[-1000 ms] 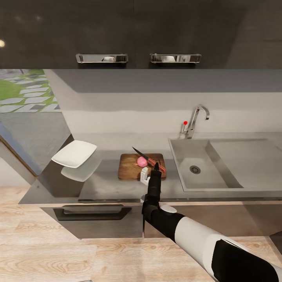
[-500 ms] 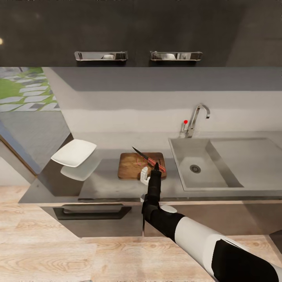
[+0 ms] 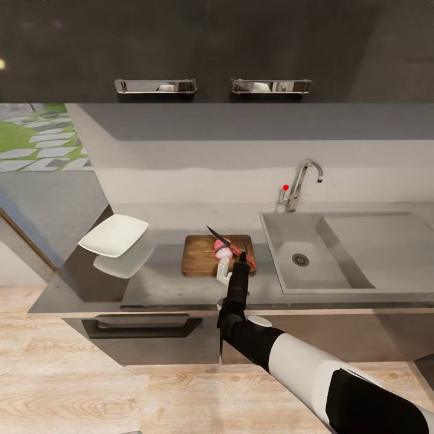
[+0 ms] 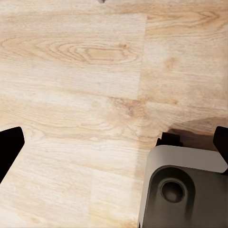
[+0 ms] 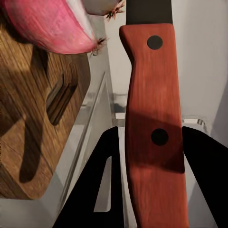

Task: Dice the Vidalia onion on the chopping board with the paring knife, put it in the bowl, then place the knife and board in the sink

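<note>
The brown chopping board (image 3: 199, 259) lies on the grey countertop (image 3: 163, 283) just left of the sink (image 3: 283, 268). Pink and white onion pieces (image 3: 221, 248) sit on the board's right half. My right gripper (image 3: 243, 257) is shut on the paring knife (image 3: 232, 246) by its red handle, with the dark blade slanting over the pieces. In the right wrist view the fingers (image 5: 107, 185) clamp the knife handle (image 5: 152, 85) beside a pink onion piece (image 5: 47, 23) and the board's slot (image 5: 59, 102). The white bowl (image 3: 114, 235) rests at the counter's left end. My left gripper (image 4: 114, 145) hangs open over wooden floor.
The steel tap (image 3: 302, 181) with its red knob (image 3: 286, 188) stands behind the basin, and the drainboard (image 3: 386, 241) stretches to the right. Dark wall cabinets (image 3: 211, 54) hang above. A drawer handle (image 3: 141, 328) faces me below the counter edge.
The whole pink onion on the board one second ago now lies as pink and white pieces. The knife's blade has shifted slightly to the right.
</note>
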Tool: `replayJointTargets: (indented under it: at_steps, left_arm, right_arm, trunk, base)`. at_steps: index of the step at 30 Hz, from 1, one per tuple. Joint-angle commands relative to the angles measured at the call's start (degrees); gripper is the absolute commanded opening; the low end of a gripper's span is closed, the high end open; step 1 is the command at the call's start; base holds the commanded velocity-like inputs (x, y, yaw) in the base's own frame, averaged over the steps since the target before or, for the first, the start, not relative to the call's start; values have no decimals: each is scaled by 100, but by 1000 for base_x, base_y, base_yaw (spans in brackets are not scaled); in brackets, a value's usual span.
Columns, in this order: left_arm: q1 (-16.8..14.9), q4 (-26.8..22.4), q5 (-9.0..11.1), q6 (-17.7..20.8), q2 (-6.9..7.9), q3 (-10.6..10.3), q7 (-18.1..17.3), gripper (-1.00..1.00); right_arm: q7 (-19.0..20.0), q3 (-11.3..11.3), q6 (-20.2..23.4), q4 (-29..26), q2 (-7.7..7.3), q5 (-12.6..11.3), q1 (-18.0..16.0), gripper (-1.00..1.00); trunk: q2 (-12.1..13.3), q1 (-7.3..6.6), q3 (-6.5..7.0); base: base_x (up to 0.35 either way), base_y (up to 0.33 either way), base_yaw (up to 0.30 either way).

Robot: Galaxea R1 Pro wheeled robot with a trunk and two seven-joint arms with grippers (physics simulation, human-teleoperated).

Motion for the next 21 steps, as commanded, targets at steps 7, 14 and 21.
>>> replayJointTargets:
  at_steps: [7, 14, 21]
  left_arm:
    - [-12, 25, 44, -38, -5, -49, 4, 100]
    - [-11, 25, 44, -38, -5, -49, 4, 100]
    - [-10, 25, 44, -38, -5, -49, 4, 100]
  right_arm:
    - [-126, 14, -60, -29, 0, -170, -6, -100]
    - [-147, 13, -60, -31, 0, -173, -8, -100]
    - [-140, 21, -60, -15, 0, -180, -8, -100]
  trunk:
    - [-9, 4, -11]
    - [-9, 4, -11]
    - [-9, 4, -11]
  base:
    - [0, 0, 0]
    - [0, 0, 0]
    - [0, 0, 0]
